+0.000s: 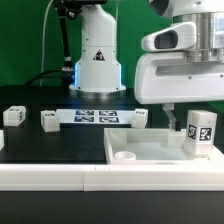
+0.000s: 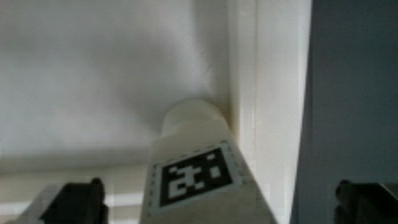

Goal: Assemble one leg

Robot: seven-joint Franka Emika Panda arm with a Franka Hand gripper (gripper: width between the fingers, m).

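over the white panel [image 1: 160, 148], the pincer [image 2: 222, 203] is spread, apparently around the upright leg [image 1: 201, 131].

A black tabletop [image 1: 40, 150] is seen in the exterior view. Three short white blocks, each bearing a tag, are set on it in a loose row: a first post [image 1: 13, 116] near the exterior view's left edge, a second post [image 1: 49, 120] near it, and a third post [image 1: 141, 119] well apart toward the right. Between the second and third, the marker board [image 1: 97, 117] is laid flat. Toward the front, on the exterior view's right, a large flat white panel [image 1: 160, 148] is laid on the tabletop.
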